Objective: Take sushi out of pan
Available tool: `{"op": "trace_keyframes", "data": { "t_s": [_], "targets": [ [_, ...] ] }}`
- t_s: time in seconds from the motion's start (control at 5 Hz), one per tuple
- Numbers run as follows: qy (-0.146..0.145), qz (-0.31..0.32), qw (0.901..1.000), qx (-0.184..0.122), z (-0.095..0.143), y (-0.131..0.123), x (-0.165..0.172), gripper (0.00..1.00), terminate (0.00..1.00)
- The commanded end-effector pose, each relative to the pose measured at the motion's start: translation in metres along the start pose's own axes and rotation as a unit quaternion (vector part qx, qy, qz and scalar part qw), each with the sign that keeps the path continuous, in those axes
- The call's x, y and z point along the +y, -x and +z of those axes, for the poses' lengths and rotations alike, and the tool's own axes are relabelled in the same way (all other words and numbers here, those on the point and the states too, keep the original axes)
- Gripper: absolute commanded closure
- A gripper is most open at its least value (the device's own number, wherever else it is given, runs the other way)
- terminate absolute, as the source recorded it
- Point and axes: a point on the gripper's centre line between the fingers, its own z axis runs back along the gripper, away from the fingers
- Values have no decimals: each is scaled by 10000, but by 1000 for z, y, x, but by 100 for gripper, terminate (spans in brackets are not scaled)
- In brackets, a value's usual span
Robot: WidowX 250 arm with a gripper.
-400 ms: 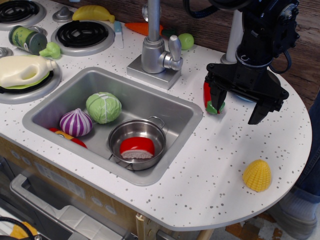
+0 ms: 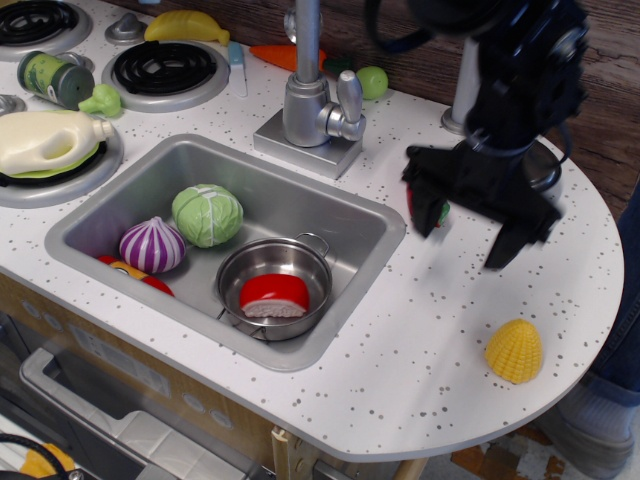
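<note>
The sushi, a red domed piece on a white base, lies inside the small steel pan, which stands in the sink at its front right. My gripper is open and empty above the white counter to the right of the sink, well apart from the pan. Its black fingers point down, and the image of them is blurred. A red pepper with a green stem is mostly hidden behind the left finger.
In the sink lie a green cabbage, a purple-white onion and a red-yellow piece. The faucet stands behind the sink. A yellow corn piece lies at the counter's right. Stove burners with toys are at the left.
The gripper has shifted slightly left and toward the sink, still open. The sushi and pan have not moved.
</note>
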Motion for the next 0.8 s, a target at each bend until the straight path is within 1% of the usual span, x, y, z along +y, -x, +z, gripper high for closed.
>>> {"op": "trace_keyframes", "data": {
  "t_s": [0.0, 0.2, 0.4, 0.6],
  "targets": [
    [-57, -1166, 9930, -159, 21, 25, 53, 0, 0],
    [64, -1738, 9842, -320, 0, 46, 80, 0, 0],
    [128, -2003, 9773, -686, -27, 55, 91, 0, 0],
    [-26, -2276, 9688, -978, -49, 59, 99, 0, 0]
  ]
}}
